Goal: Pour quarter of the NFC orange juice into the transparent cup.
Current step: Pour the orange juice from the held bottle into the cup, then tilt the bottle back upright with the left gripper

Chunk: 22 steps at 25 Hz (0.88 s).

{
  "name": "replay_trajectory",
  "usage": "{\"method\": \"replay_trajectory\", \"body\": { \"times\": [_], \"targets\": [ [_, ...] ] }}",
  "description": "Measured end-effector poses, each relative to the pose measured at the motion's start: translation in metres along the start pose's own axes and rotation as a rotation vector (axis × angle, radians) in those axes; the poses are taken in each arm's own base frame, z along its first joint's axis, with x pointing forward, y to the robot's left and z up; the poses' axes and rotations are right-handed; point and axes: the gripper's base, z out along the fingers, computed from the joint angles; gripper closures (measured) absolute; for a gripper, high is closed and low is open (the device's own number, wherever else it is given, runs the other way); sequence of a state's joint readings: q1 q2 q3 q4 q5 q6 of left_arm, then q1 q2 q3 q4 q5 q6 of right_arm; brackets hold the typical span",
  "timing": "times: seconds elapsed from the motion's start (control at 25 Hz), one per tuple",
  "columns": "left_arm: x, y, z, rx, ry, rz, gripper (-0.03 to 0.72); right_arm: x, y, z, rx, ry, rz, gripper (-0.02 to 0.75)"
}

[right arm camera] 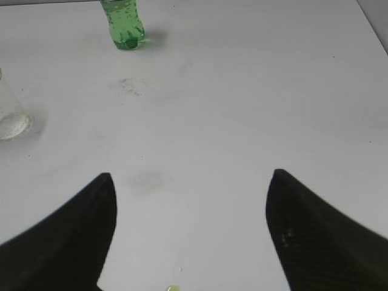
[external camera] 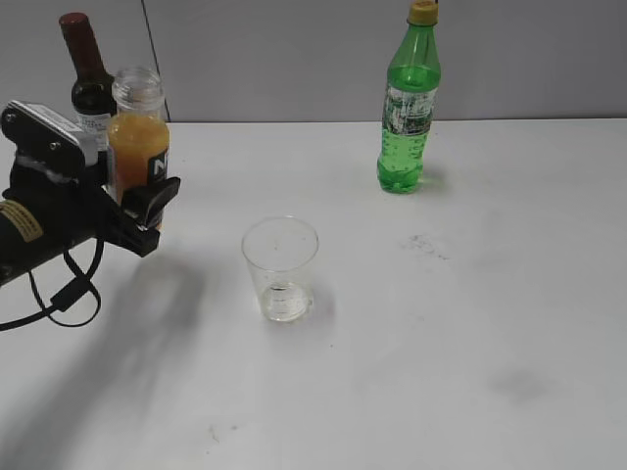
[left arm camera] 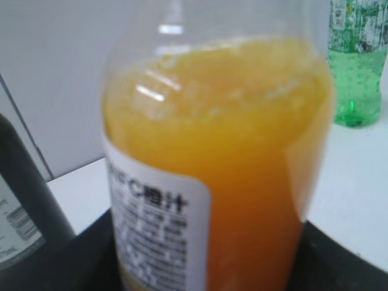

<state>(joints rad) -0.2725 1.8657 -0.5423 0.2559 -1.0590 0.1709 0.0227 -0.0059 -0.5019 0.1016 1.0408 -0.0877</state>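
The NFC orange juice is a small clear bottle of orange liquid with a black label and an open wide neck. It is upright above the table at the far left, held in my left gripper, which is shut on its lower body. In the left wrist view the bottle fills the frame between the black jaws. The transparent cup stands upright to the bottle's right, apart from it; its base holds a trace of clear liquid. The cup's edge shows in the right wrist view. My right gripper is open and empty above bare table.
A dark wine bottle stands just behind the juice bottle. A green soda bottle with a yellow cap stands at the back, right of centre, also in the right wrist view. The white table has faint smudges.
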Motion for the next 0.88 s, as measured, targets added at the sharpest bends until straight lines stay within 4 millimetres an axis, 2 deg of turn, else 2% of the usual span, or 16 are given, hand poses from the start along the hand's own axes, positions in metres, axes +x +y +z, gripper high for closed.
{"method": "replay_trajectory", "body": {
  "times": [0.28,0.72,0.88],
  "targets": [
    [-0.021,-0.015,-0.015,-0.019,0.160,0.175,0.217,0.000,0.000,0.000,0.000,0.000,0.000,0.148],
    [-0.014,-0.016,-0.017,0.017,0.259,0.509,0.217,0.000,0.000,0.000,0.000,0.000,0.000,0.148],
    [-0.012,-0.015,-0.017,0.017,0.280,0.540,0.217,0.000,0.000,0.000,0.000,0.000,0.000,0.148]
  ]
}}
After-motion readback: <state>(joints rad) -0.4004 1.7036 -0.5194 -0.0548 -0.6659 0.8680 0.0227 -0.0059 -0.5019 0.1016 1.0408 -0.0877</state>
